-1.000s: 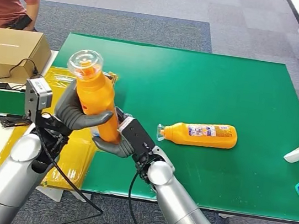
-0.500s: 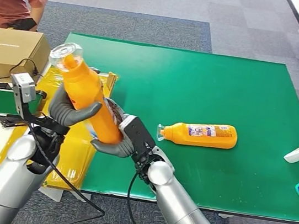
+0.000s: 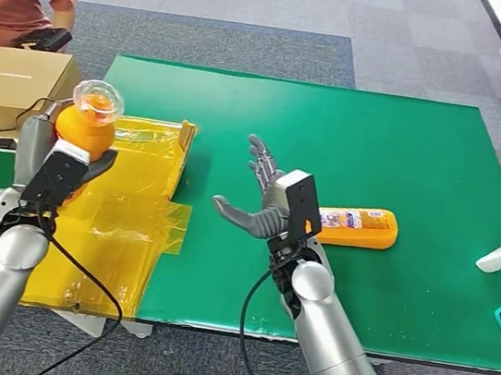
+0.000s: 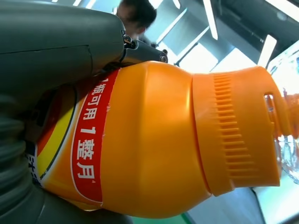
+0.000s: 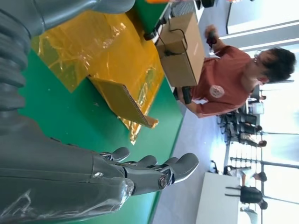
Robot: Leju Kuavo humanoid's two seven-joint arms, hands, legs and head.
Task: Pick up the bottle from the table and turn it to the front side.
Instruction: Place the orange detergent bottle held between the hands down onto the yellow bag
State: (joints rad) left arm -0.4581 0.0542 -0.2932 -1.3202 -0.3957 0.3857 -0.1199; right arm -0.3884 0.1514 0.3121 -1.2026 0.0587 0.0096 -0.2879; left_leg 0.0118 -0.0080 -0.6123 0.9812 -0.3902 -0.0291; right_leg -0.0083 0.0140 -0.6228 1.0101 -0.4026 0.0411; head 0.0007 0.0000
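over yellow wrap, capped orange bottle [image 3: 89,124]

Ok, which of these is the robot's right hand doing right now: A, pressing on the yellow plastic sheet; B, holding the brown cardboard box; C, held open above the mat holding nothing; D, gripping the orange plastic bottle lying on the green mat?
C: the right hand hangs over the green mat with fingers spread and nothing in it, while the left hand grips an orange plastic bottle.
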